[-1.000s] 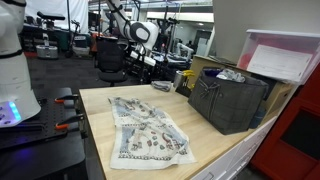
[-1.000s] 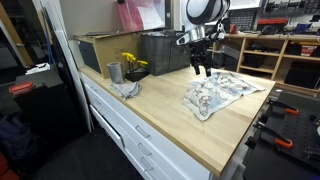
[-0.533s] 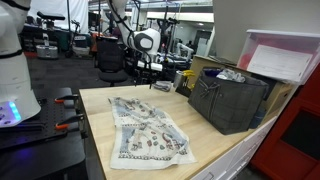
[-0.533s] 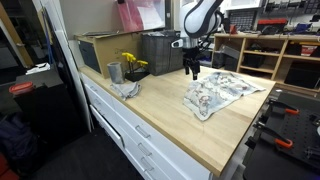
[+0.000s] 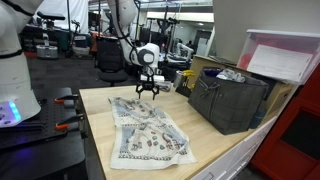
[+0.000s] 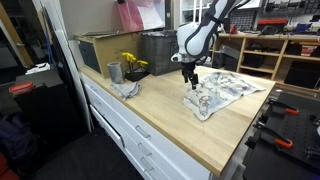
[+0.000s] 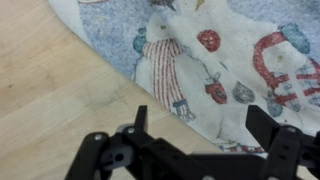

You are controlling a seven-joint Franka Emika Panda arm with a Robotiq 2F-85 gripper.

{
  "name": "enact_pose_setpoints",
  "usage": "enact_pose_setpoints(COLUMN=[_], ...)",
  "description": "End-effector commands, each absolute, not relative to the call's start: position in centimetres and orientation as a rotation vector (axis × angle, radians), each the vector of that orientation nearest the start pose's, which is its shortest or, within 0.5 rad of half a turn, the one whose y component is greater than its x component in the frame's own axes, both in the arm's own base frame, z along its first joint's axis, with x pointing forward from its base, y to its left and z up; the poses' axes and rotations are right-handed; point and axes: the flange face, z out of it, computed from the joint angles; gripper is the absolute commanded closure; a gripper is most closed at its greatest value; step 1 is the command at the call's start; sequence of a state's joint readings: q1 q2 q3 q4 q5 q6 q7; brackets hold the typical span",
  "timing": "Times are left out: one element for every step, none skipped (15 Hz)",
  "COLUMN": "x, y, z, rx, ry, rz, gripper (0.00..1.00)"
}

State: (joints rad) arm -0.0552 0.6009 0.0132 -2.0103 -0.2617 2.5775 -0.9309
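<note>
While one gripper (image 5: 146, 94), jaws spread, hovers, one patterned cloth (image 5: 150, 136) lies beneath.

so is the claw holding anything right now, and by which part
Nothing is held. The claw is open, over the cloth near its edge.

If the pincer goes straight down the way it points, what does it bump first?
Probably the patterned cloth, near its edge: the open pincer hangs just above it. One finger might touch the wooden table instead.
</note>
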Motion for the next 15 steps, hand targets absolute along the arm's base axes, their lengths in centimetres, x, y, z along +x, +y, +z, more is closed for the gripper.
enact_pose_setpoints(x=[61.2, 61.5, 61.7, 61.8, 61.9, 61.9, 61.8, 61.7, 61.5, 61.5, 61.4, 61.4, 61.4, 61.4, 61.4], y=[-2.4, -2.4, -2.3, -2.3, -2.3, -2.3, -2.3, -2.4, -2.4, -2.4, -2.4, -2.4, -2.4, -2.3, -2.2], z=[13.4, 13.0, 12.7, 12.5, 12.2, 11.9, 11.7, 11.6, 11.5, 11.6, 11.8, 12.1, 12.5, 12.8, 13.0], rx=[-2.807, -2.812, -2.819, -2.818, -2.816, -2.816, -2.815, -2.815, -2.815, -2.813, -2.811, -2.811, -2.812, -2.815, -2.815], ry=[-1.698, -1.692, -1.682, -1.681, -1.680, -1.683, -1.684, -1.683, -1.688, -1.694, -1.699, -1.709, -1.714, -1.717, -1.709], rz=[0.102, 0.097, 0.093, 0.090, 0.092, 0.095, 0.101, 0.106, 0.113, 0.118, 0.126, 0.129, 0.130, 0.133, 0.129], gripper=[0.26, 0.34, 0.41, 0.51, 0.57, 0.64, 0.73, 0.79, 0.88, 0.95, 0.99, 1.00, 1.00, 1.00, 1.00])
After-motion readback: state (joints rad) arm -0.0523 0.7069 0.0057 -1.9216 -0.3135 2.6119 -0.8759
